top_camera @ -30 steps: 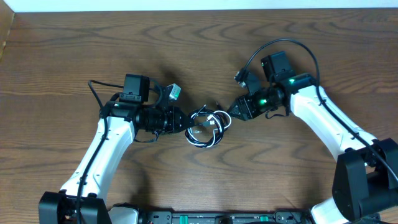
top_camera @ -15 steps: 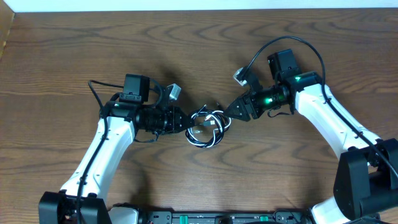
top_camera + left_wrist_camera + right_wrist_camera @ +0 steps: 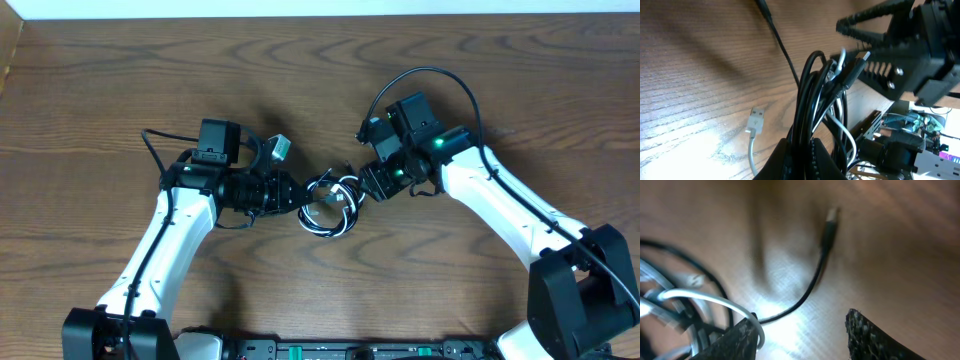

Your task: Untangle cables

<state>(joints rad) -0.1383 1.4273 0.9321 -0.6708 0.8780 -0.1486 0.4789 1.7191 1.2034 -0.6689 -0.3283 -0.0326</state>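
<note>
- Two thin cables, one black and one white, hang knotted together in a small bundle of loops from the left gripper, above the middle of the wooden table, between the two arms.
- From above, the bundle looks like a round nest, white strands crossing dark ones, with a small plug in its middle.
- The left gripper touches the bundle's left edge and is clenched on the cables.
- In the left wrist view, several loops of the black cord rise in an arch from between the fingers.
- The white cord curves through those black loops.
- A flat white plug hangs in the air just beside the bundle, its lead running back toward the grip.
- The right gripper sits at the bundle's right edge, its jaws apart and gripping nothing.
- In the right wrist view, a white loop bends right beside one dark fingertip; whether they touch is unclear.
- A loose black end with a small plug trails away over the table; this view is blurred.
</note>
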